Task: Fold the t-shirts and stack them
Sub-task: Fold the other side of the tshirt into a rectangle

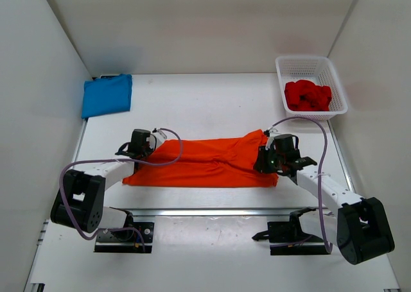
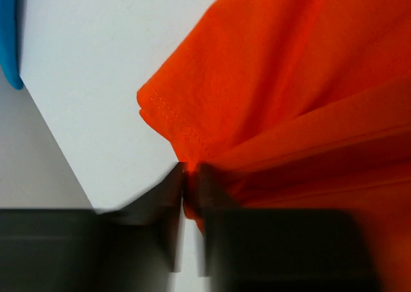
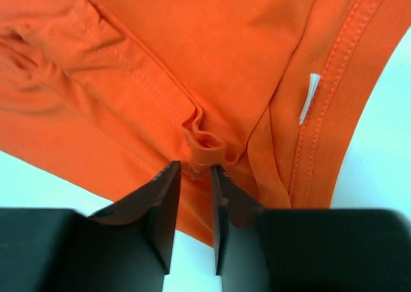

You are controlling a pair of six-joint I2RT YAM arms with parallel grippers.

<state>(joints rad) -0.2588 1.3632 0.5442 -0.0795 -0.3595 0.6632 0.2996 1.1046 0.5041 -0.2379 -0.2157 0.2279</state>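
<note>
Orange shirt [image 1: 202,163], a long band left of the basket [image 1: 311,67]. Right gripper [image 3: 195,167] closed on the end nearer the basket; left gripper's [image 2: 191,173] hold you cannot tell. Release both ends evenly.

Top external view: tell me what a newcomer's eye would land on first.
The orange t-shirt dominates, stretched in a long band across the middle of the white table, with the left gripper at one end and the right gripper at the other. Next come the blue t-shirt, folded in the far left corner, and the red t-shirt, crumpled in the white basket at far right.
</note>
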